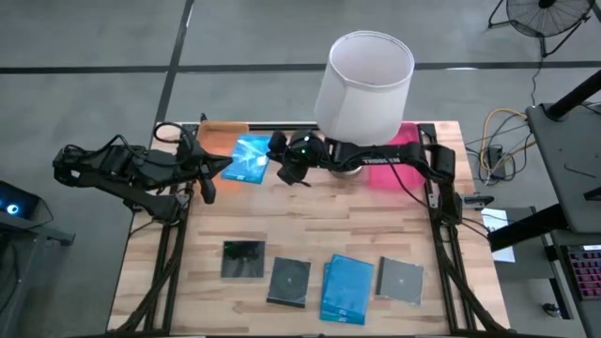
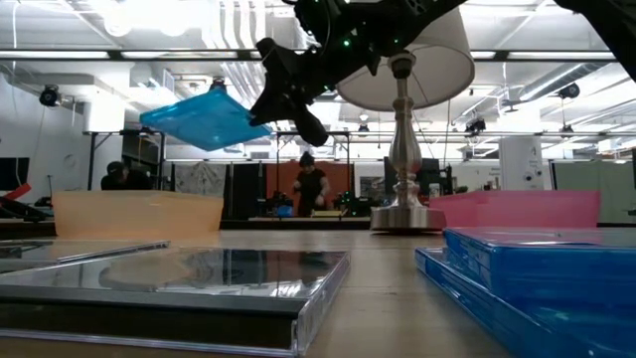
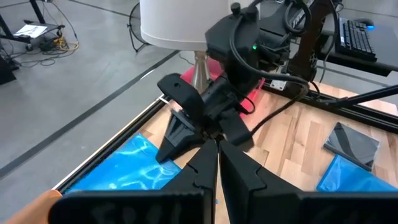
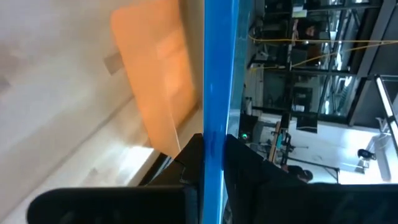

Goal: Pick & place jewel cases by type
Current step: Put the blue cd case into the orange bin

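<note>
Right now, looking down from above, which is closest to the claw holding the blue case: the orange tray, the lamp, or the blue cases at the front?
From the right gripper:
1. Orange tray, just beyond the held blue case, back left.
2. Lamp, back centre; close to the tray's rank.
3. Front blue case, front edge, clearly farthest.

In the high view, the lamp shade (image 1: 364,84) covers part of the pink tray (image 1: 402,138), leaving only a strip at the shade's 4 o'clock. The right gripper (image 1: 273,152) hides one edge of the blue jewel case (image 1: 247,158), which in turn overlaps part of the orange tray (image 1: 218,139). In the low view, the near blue case (image 2: 537,273) runs off the frame at 4 o'clock, and the people (image 2: 310,185) beyond the table are too small to describe.
</note>
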You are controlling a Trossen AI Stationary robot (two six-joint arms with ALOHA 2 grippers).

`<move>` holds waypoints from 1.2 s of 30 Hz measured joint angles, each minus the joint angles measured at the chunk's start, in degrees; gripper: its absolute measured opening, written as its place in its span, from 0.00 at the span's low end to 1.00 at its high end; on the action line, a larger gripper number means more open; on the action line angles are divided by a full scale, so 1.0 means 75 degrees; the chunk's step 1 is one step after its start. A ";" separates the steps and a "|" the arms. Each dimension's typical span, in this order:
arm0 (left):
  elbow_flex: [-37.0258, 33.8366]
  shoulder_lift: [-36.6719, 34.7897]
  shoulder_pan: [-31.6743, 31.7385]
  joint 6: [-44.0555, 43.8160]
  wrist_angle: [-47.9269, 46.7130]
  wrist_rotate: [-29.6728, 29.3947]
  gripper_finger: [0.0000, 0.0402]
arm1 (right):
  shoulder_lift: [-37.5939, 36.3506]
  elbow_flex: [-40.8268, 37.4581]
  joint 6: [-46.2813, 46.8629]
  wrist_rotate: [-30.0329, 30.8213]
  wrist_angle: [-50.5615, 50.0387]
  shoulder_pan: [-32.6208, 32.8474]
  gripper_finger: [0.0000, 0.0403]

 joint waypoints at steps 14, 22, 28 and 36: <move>0.0000 0.0018 0.0000 0.0153 -0.0216 0.0006 0.00 | 0.0000 -0.0052 0.1768 0.0889 -0.0059 0.1094 0.07; 0.0000 -0.0163 -0.0003 0.1002 -0.0597 0.0009 0.00 | -0.0139 0.0094 0.2047 0.2211 -0.0304 0.1506 0.07; 0.0077 -0.0636 -0.0003 0.1355 -0.0578 -0.0144 0.00 | -0.0720 0.0489 0.3049 0.2294 -0.1207 0.1781 0.07; 0.0087 -0.0993 -0.0003 0.1783 -0.0539 -0.0124 0.00 | -0.1385 0.1382 0.4732 0.2282 -0.3398 0.2630 0.07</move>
